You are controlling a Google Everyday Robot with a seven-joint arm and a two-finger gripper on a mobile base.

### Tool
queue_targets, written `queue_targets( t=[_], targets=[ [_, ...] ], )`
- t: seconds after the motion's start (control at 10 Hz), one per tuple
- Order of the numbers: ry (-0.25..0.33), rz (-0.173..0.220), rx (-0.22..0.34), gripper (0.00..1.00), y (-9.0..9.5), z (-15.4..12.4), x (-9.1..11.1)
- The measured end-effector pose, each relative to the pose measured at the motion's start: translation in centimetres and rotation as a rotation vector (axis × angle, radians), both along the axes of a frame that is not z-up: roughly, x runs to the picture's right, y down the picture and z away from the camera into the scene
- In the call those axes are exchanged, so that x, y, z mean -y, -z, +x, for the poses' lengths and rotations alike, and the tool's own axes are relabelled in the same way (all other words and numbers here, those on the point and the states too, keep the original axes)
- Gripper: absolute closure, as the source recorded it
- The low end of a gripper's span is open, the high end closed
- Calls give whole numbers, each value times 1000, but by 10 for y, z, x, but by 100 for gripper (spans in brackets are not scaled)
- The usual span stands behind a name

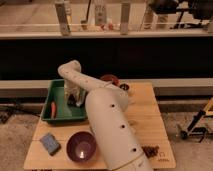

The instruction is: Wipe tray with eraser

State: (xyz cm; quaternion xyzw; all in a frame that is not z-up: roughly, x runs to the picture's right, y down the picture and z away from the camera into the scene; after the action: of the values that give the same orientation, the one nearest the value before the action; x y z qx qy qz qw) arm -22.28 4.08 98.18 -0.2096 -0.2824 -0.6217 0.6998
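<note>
On the wooden table (150,115), near its left rear corner, the green tray (64,114) is set. It is reached from the front by the white arm (107,120), which is bent over and down into it. The gripper (73,96) is held low inside the tray, toward the right half, close above the floor. Whether the gripper is open or closed cannot be told. A dark shape is seen directly beneath it, but it cannot be identified as the eraser.

Task progress is judged as mid-way: the tool end is placed in the tray, where a wiping stroke is made, so the approach is taken as done. No marks or cleaned patches are seen on the tray floor, so the share already wiped cannot be stated. The left half of the tray is judged as left to cover.

A purple bowl (72,145) is set at the front of the table, well apart from the tray. Only a bright spot is made out inside it. A red bowl (109,79) is partly hidden behind the arm, and its contents are not seen.

A blue block (50,143) is laid flat on the table, left of the purple bowl.

An orange object (53,109) is laid in the tray by its left wall, apart from the gripper.
</note>
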Motion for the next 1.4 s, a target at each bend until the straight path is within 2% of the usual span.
queue_targets(
  t=[0.4,0.6,0.9,1.0,1.2,1.4],
  targets=[
    [36,-1,90,100,3,-62,2],
    [77,2,106,100,9,-73,-7],
    [100,9,92,100,35,-65,-36],
    [95,8,80,100,45,-55,-52],
    [66,-6,40,100,51,-37,-64],
    [59,-7,20,100,51,-29,-65]
  ],
)
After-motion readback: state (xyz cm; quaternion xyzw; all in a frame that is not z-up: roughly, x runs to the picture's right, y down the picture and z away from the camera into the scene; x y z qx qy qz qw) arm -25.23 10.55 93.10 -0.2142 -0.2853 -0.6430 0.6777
